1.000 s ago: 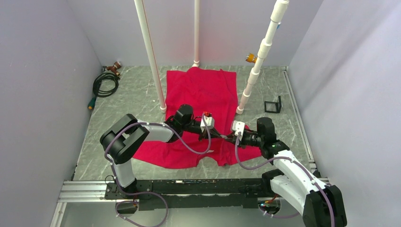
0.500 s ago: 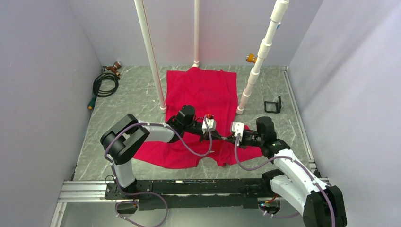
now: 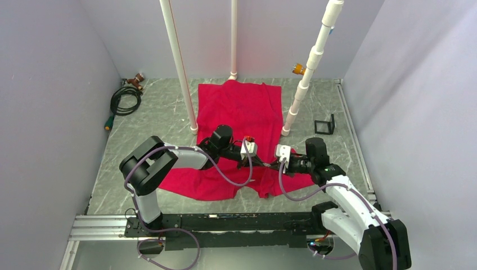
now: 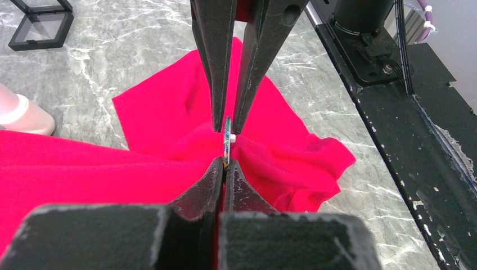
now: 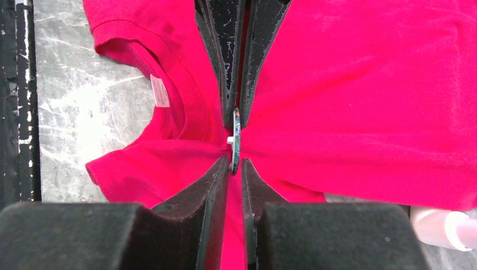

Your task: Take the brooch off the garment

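Observation:
The red garment [image 3: 239, 107] lies flat on the marble table, bunched near its neckline where both grippers meet. The brooch [image 4: 226, 143], a thin disc seen edge-on with a small white nub, stands up out of the pulled fabric [image 4: 84, 169]. My left gripper [image 4: 226, 161] is shut on its near edge. My right gripper [image 5: 235, 164] comes from the opposite side and is slightly open around the brooch's edge, fabric [image 5: 365, 84] tented around it. The white neck label [image 5: 160, 90] lies to the left. In the top view the brooch shows as a small greyish piece between the fingertips of the left gripper [image 3: 261, 162] and the right gripper [image 3: 270, 165].
Three white pipes stand at the back: one [image 3: 180, 67], another [image 3: 233, 39] and a third [image 3: 309, 73], whose base is close [image 4: 22, 115]. A black hose coil [image 3: 125, 100] lies far left. A small black frame [image 3: 325, 125] sits right. The black base rail [image 4: 394, 112] runs along the near edge.
The left gripper has shifted slightly right and nearer, towards the right gripper. The left stays closed at the brooch, the right slightly open; the shirt has hardly moved.

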{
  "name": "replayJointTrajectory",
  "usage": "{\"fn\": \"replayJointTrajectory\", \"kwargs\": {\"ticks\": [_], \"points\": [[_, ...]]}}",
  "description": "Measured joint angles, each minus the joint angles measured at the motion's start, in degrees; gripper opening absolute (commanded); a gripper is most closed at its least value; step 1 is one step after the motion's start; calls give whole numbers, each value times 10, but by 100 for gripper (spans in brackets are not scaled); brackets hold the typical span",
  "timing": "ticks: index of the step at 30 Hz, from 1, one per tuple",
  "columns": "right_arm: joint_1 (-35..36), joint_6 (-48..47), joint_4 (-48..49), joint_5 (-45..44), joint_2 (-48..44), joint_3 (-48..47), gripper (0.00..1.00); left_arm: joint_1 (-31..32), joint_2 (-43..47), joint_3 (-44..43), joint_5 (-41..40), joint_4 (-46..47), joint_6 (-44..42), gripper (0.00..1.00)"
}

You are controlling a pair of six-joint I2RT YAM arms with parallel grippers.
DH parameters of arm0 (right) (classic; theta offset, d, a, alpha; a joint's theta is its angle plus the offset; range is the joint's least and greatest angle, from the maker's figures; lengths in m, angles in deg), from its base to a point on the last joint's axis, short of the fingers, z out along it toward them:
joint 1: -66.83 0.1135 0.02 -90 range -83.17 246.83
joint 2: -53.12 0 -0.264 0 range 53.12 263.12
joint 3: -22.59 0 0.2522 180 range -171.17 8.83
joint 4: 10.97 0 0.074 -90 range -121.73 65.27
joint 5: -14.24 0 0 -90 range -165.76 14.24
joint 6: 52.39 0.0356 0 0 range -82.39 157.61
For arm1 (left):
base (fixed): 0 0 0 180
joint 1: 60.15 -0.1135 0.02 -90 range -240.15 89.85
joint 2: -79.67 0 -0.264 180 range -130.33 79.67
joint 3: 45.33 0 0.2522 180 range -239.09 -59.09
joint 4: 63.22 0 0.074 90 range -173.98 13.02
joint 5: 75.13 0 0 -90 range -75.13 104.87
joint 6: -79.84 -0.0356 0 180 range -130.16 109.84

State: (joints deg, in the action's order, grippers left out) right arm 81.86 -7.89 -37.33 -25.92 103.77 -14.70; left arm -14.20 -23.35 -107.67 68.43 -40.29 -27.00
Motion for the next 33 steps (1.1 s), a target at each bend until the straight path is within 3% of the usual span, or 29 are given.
{"fn": "replayJointTrajectory", "kwargs": {"ticks": [3, 5, 8, 12, 23, 33], "points": [[0, 0, 1, 0, 2, 0, 0, 0, 0, 0, 0, 0, 0, 0], [0, 0, 3, 0, 2, 0, 0, 0, 0, 0, 1, -1, 0, 3], [-1, 11, 6, 1, 3, 0, 0, 0, 0, -1, 0, 0, 5, 31], [-1, 58, 28, 0, 3, 0, 0, 0, 0, 1, -5, 23, 26, 39], [-1, 252, 99, -11, 0, 10, 0, -1, 0, 38, -46, 124, 91, 37], [-1, 320, 128, -30, -1, 17, 0, -2, 0, 43, -58, 156, 116, 32]]}}
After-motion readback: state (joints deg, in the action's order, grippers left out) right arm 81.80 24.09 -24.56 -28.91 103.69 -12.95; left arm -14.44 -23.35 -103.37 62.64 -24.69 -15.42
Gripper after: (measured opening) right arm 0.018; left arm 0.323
